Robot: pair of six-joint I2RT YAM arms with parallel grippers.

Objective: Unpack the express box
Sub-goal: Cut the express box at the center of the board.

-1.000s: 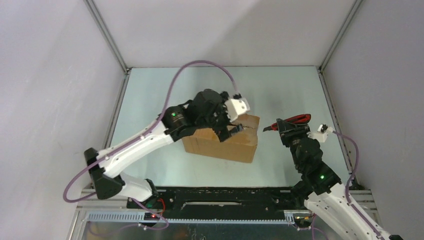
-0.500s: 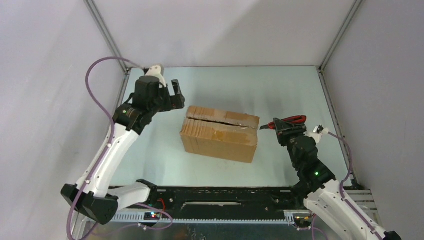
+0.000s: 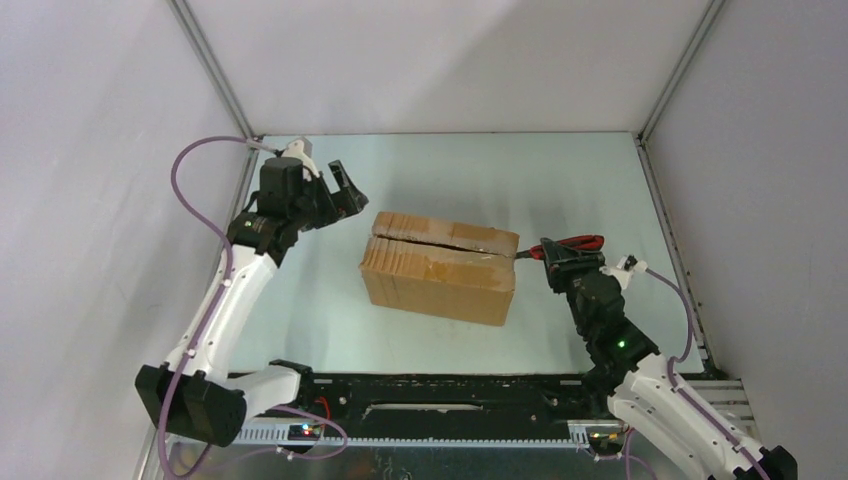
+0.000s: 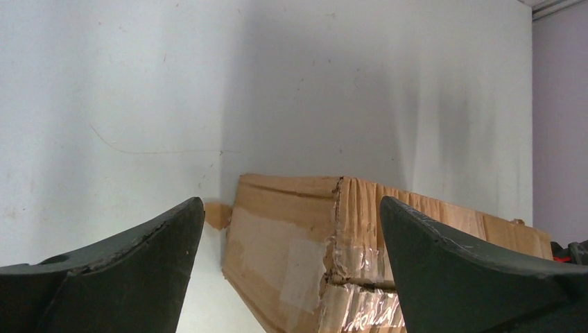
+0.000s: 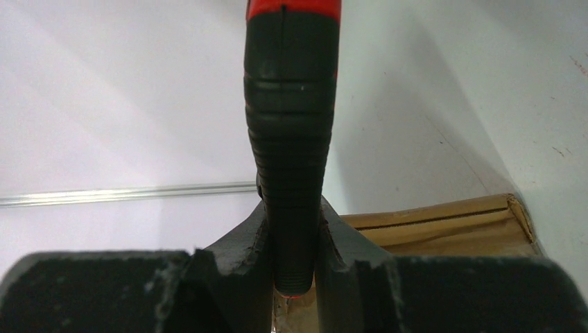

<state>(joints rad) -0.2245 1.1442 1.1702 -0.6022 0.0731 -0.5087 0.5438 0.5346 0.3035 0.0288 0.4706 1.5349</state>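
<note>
The express box (image 3: 440, 265) is a brown carton lying in the middle of the table, its top flaps meeting along a taped seam. My left gripper (image 3: 345, 190) hovers open just off the box's far left corner, nothing between its fingers. In the left wrist view the box's (image 4: 312, 250) torn, taped end shows between the open fingers (image 4: 139, 263). My right gripper (image 3: 560, 258) stays shut on a red-handled utility knife (image 3: 575, 244) beside the box's right end. In the right wrist view the knife's black grip (image 5: 291, 139) is clamped between the jaws, with the box (image 5: 444, 225) behind.
Metal frame rails (image 3: 230, 215) run along the table's left and right edges, with grey enclosure walls around. A black rail (image 3: 450, 395) at the near edge carries both arm bases. The left arm's purple cable (image 3: 190, 170) loops above the left edge.
The left arm has swung off the box's top to the far left corner and tilted toward the box. The right gripper with the knife has edged slightly closer to the box's right end.
</note>
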